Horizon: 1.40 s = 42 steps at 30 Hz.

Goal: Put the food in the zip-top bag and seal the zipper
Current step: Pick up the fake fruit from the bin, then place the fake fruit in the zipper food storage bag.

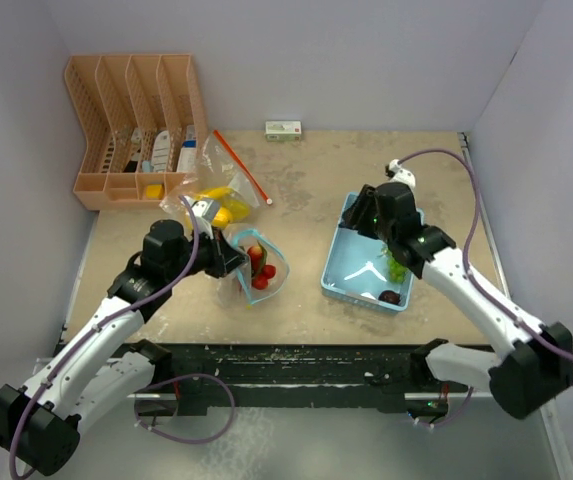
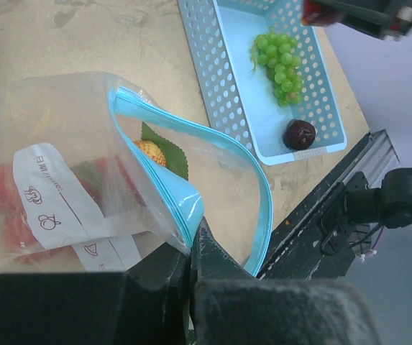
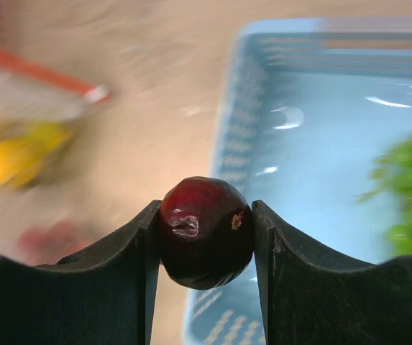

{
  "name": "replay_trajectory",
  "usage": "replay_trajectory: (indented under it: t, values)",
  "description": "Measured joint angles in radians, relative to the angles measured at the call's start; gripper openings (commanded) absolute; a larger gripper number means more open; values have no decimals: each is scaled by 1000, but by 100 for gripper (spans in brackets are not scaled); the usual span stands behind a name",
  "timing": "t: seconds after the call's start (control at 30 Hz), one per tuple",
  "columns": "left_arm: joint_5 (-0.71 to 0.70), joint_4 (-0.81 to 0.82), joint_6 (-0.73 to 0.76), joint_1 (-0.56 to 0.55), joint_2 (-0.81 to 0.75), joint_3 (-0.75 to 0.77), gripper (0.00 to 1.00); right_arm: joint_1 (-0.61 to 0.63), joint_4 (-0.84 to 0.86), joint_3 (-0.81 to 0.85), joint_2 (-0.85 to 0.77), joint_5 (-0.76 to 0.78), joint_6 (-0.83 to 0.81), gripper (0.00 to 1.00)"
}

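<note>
1. Checking the left pincer [image 2: 193,248]: it's clenched on the blue zipper rim of the zip-top bag [image 2: 62,144], which lies on the counter [image 1: 306,185] toward its near edge with red food [image 1: 262,272] inside.
2. We see the right pincer [image 3: 206,208] grasping a dark red fruit [image 3: 207,237] over the rim of the blue basket [image 1: 334,258].
3. In that basket we've got green grapes [image 2: 281,65] and a dark purple fruit [image 2: 300,134]; it sits closer to the counter's right edge than the bag.

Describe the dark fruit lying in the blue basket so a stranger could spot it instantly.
On the right stands the light-blue basket. In its near corner, just past the green grapes, lies a small dark fruit. It is round, dark red and single, unlike the pale green bunch.
</note>
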Motion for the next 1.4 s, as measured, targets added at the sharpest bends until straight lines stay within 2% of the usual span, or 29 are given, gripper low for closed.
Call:
replay_trajectory:
  t: [0.1,0.2,0.37,0.5,0.6,0.7,0.8,0.9,1.17,1.3,1.4]
  values:
    - [-4,-4,-3,0,0,1,0,114,28,-3,-114,-97,1,27]
    - [-8,-5,-10,0,2,8,0,231,76,-4,-153,-166,13,28]
    - [-23,-19,-25,1,0,24,0,425,132,19,-64,-199,21,29]
    - [-45,-43,-27,2,-11,29,0,517,171,47,31,-214,24,30]
    - [-56,-53,-27,2,-21,30,0,552,184,74,87,-214,26,35]
    - [-61,-57,-27,2,-22,30,0,578,184,119,141,-208,26,52]
    - [-64,-58,-27,2,-22,30,0,593,172,156,187,-184,28,76]
    - [-64,-58,-27,2,-23,30,0,598,124,185,214,-136,29,90]
    - [-67,-69,-27,2,-32,32,0,598,8,195,192,-18,30,90]
    - [-68,-75,-27,2,-37,35,0,597,-61,195,117,48,61,88]
    - [-68,-75,-27,2,-37,35,0,579,-175,195,45,128,124,92]
